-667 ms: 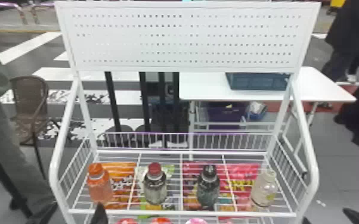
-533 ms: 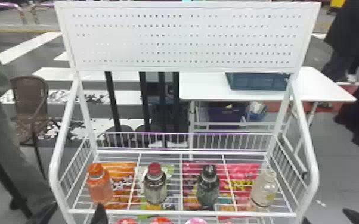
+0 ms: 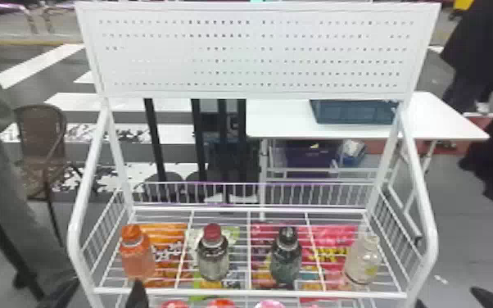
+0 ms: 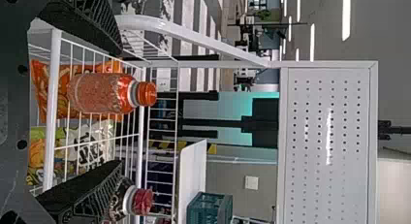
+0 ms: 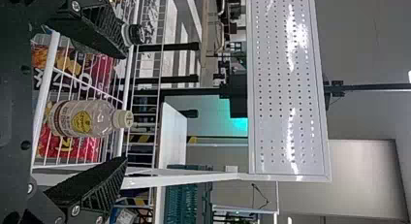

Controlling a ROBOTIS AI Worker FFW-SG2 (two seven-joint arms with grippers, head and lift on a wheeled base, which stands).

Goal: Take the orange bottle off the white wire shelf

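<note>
"Orange bottle [image 3: 137, 262] still stands on the white wire shelf [image 3: 249, 292]. Anything changed?"

"Nothing visible. Left fingers [image 4: 89, 192] gape before it, right fingers [image 5: 92, 185] are parted too, both empty; so the grasp remains ahead."

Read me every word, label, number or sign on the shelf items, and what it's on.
No text I can quote for certain.
Clear bottle: label print, too small.
Pink bag: large lettering, too blurred.
Green bag: bold lettering, too broken up to read.
Orange bottle: nothing legible.
</note>
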